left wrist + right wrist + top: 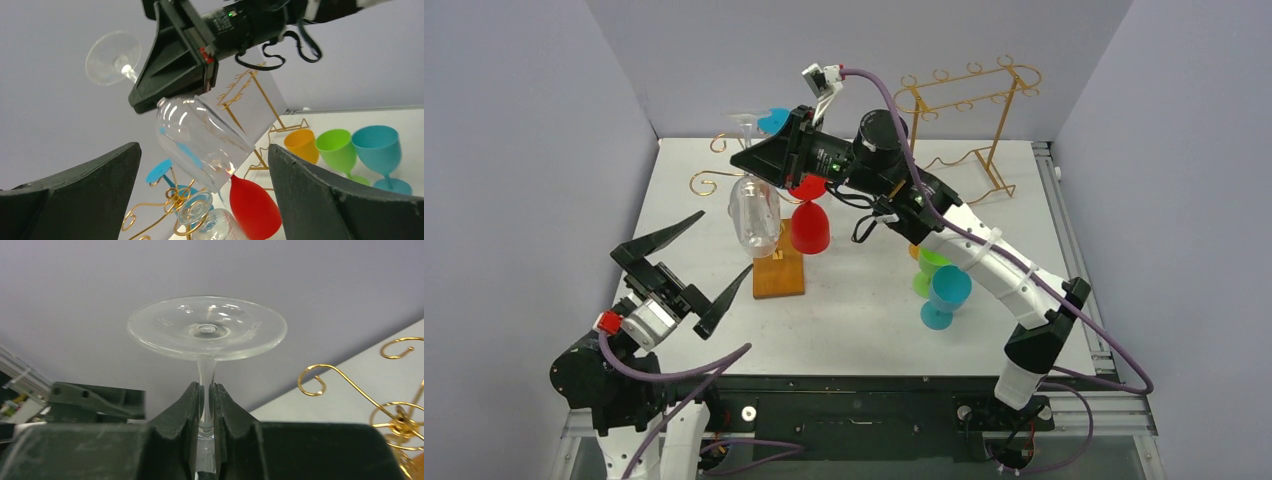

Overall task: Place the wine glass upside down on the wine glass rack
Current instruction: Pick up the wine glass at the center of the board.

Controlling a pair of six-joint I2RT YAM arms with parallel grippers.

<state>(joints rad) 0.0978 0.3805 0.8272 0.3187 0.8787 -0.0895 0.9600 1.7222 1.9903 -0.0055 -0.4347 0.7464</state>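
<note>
The wine glass is clear and hangs upside down in the air, its foot uppermost and its bowl tilted, mouth towards the counter. The right gripper has its fingers clenched on the thin stem, just under the round foot. The bowl hangs over the near-left part of the wine glass rack, just beside a red glass that hangs there mouth-down. Whether the clear bowl touches the gold wire cannot be told.

The rack's gold curls also carry a blue glass at the far side. In the left wrist view a second clear glass is lodged low among the spirals with its foot on top. The rack's wooden base lies flat on the counter.

The left gripper waits near the counter's front-left corner, its fingers spread wide and grasping nothing, pointed up at the held glass.

To the right stand three plastic goblets, upright and close together: an orange one, a green one and a teal one. A taller gold frame rack stands at the back right.

The counter is white, with plain pale lilac-grey walls on three sides.
</note>
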